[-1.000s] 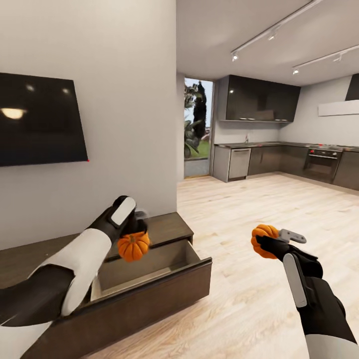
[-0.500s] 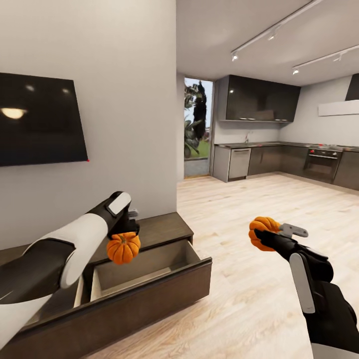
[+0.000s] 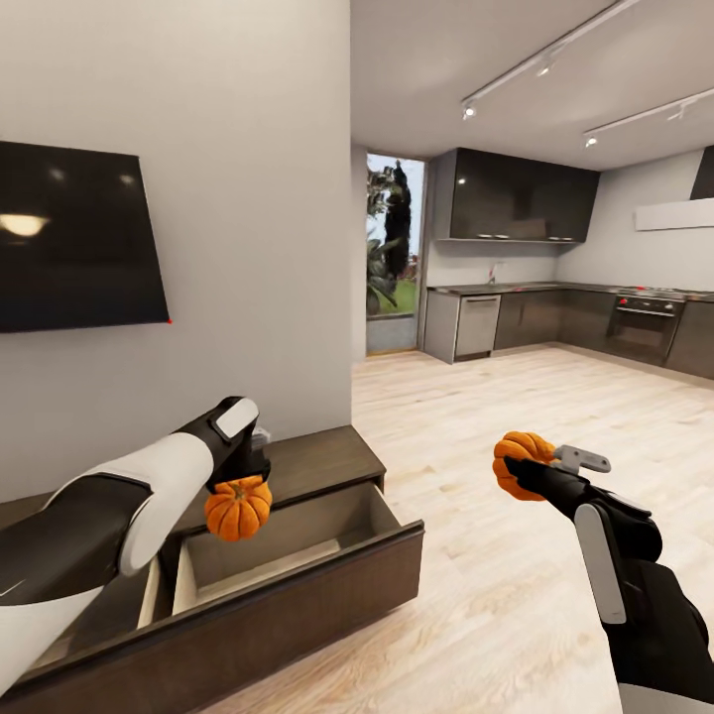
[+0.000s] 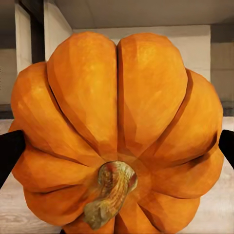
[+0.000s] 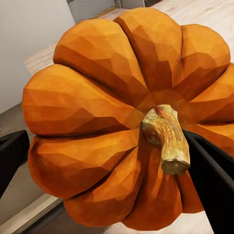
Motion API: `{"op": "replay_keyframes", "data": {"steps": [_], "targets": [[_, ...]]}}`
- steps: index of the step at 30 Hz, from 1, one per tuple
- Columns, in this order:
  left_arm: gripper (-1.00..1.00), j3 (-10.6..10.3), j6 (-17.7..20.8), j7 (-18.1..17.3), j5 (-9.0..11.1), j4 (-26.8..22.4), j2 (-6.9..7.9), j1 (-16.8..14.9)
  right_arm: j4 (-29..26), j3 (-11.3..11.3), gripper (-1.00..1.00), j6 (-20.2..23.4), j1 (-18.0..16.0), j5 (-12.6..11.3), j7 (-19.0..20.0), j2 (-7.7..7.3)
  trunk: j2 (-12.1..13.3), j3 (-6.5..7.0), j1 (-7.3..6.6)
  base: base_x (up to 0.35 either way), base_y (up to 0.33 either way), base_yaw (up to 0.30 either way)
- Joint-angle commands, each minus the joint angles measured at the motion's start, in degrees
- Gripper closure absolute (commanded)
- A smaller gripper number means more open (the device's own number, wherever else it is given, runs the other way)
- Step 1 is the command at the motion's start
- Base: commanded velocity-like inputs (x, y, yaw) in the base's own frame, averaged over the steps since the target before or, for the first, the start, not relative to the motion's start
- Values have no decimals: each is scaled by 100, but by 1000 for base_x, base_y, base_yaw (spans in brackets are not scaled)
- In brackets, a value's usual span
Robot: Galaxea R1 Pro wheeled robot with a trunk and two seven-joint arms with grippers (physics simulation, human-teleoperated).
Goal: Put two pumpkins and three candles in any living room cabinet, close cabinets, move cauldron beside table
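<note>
cabinet (image 3: pixel 327 466) cut off at frame edge, drawer floor partly hidden

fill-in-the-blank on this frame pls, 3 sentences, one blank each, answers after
1. Each tool, left tool and right tool, holds a ____.
2. The left pumpkin hangs above the cabinet's open ____.
3. The right pumpkin hangs over the wooden ____.

Answers: pumpkin; drawer; floor

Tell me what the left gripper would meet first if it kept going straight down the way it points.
Probably the pale floor of the open drawer: the left gripper hangs over it with a pumpkin in its jaws, though depth is uncertain.
</note>
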Motion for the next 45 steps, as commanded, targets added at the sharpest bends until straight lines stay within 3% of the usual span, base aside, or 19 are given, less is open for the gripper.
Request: {"op": "replay_keyframes", "data": {"steps": [1, 8, 15, 28, 32, 43, 45], "targets": [[100, -46, 23, 39, 62, 0, 1, 17, -4, 3, 100, 23, -4, -62, -57, -2, -3, -7, -1, 3, 0, 0], [100, -46, 12, -330, 102, 333, 5, 109, 15, 10, 100, 11, -4, -62, -54, 4, -3, -7, -1, 1, 0, 0], [100, -46, 10, -371, 119, 413, 1, 111, 43, 12, 100, -2, -4, -40, -64, 118, -3, -7, -1, 0, 0, 93], [100, -66, -390, -385, 55, 442, -58, 301, 43, 9, 100, -4, -4, -27, -66, 127, -3, -7, -1, 0, 0, 244], [100, -75, -730, -677, 53, 442, -169, 320, 43, 4, 100, -4, -4, -27, -66, 122, -3, -7, -1, 0, -47, 51], [100, -81, -835, -788, 19, 433, -363, 322, 51, 3, 100, -8, -4, -44, -59, 121, -3, -7, -1, 0, -108, 3], [100, -82, -1471, -929, -5, 433, -382, 376, 52, 3, 100, -22, -4, -46, -51, 121, -3, -7, -1, 0, -1, 0]]}}
